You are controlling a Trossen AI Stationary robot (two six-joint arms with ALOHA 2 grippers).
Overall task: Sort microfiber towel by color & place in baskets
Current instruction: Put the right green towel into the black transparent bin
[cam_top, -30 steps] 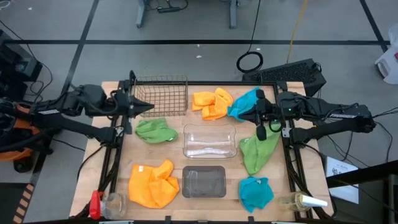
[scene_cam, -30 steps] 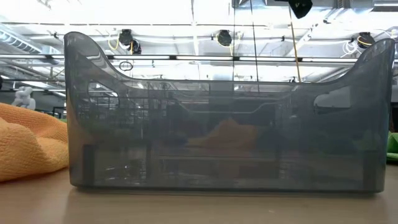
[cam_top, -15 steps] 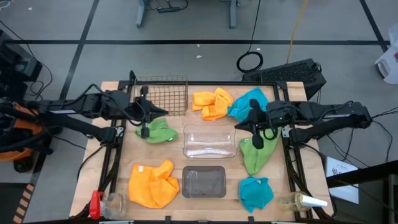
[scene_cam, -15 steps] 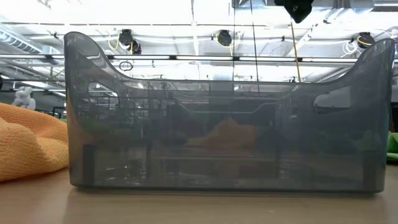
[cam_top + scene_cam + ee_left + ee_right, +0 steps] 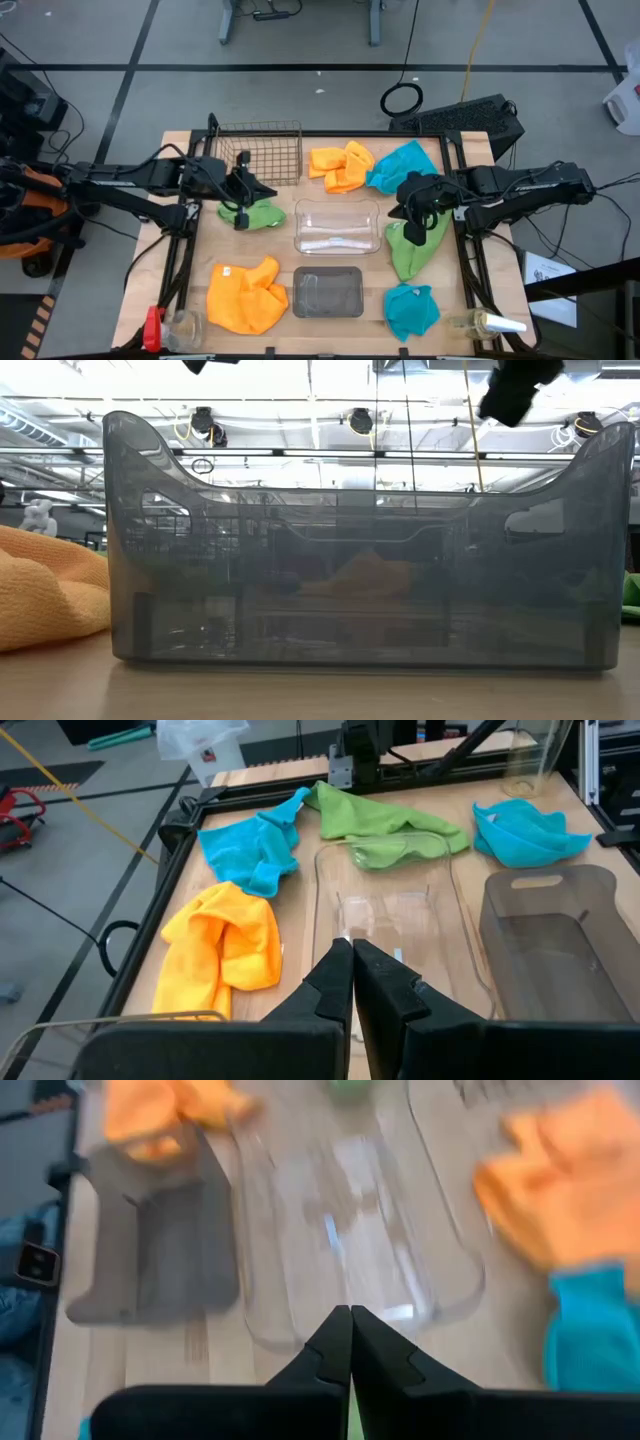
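Observation:
Six towels lie on the table. An orange one (image 5: 340, 166) and a teal one (image 5: 398, 164) are at the far side, a green one (image 5: 254, 212) at the left, a green one (image 5: 415, 248) at the right, an orange one (image 5: 244, 296) and a teal one (image 5: 410, 311) at the near side. The wire basket (image 5: 258, 152) stands at the far left corner, the clear tray (image 5: 337, 227) and the grey tray (image 5: 327, 292) stand in the middle. My left gripper (image 5: 264, 192) hangs shut above the left green towel. My right gripper (image 5: 402, 214) hangs shut above the right green towel, tipped down.
A clear cup with a red tool (image 5: 170, 326) stands at the near left corner and a bottle (image 5: 487, 323) at the near right. A black frame (image 5: 462, 240) runs along the table's sides. The grey tray (image 5: 370, 560) fills the low view.
Both grippers have sunk and come in toward the table's middle, still shut. The left one now stands over the left green towel. The right one has tipped further down and rolled over the right green towel. No towel has moved.

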